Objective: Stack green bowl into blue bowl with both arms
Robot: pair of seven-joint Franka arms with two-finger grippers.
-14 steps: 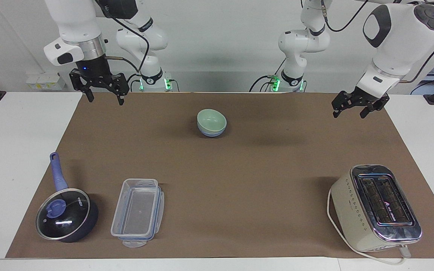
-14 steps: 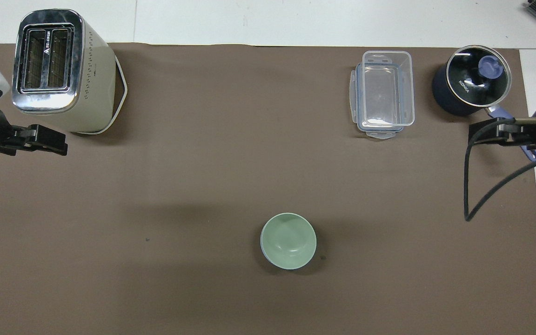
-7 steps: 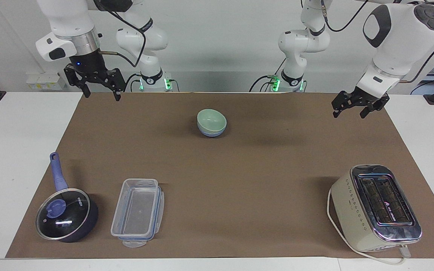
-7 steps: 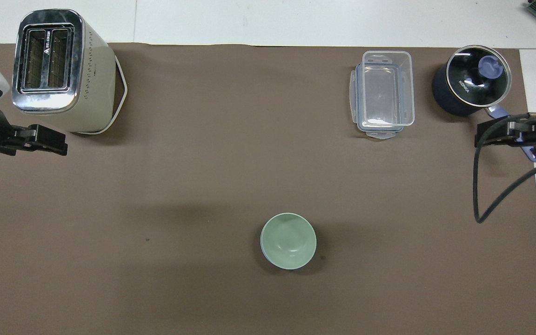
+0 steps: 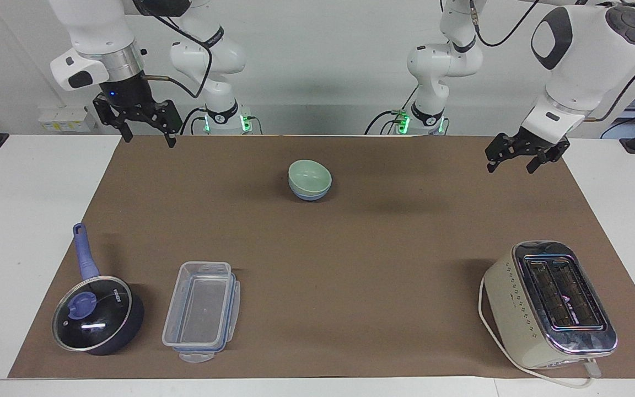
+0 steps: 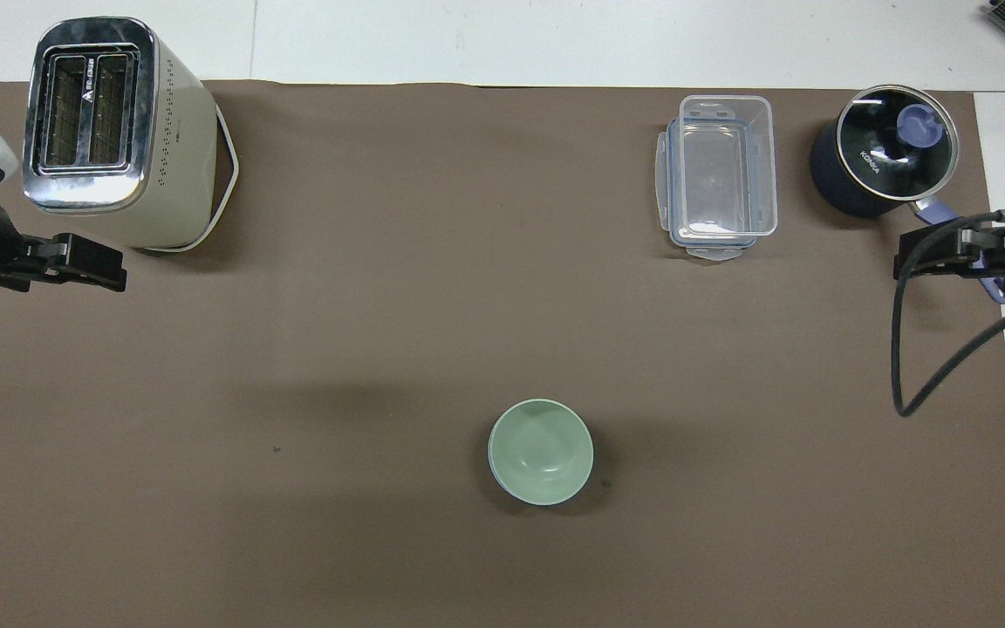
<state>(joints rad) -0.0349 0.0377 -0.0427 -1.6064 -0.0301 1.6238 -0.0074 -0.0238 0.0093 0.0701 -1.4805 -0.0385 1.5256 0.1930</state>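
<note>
The green bowl (image 5: 310, 174) sits nested inside the blue bowl (image 5: 310, 193) on the brown mat, midway between the two arms' ends and near the robots. In the overhead view the green bowl (image 6: 541, 451) hides nearly all of the blue bowl. My right gripper (image 5: 149, 139) is open and empty, raised over the mat's corner at the right arm's end. My left gripper (image 5: 510, 166) is open and empty, raised over the mat's edge at the left arm's end. Both are well apart from the bowls.
A cream toaster (image 5: 550, 303) stands far from the robots at the left arm's end. A clear plastic container (image 5: 202, 311) and a dark blue lidded saucepan (image 5: 97, 321) stand far from the robots at the right arm's end.
My right gripper has risen and drawn back a little toward the right arm's end of the table. The left arm and the bowls have not moved.
</note>
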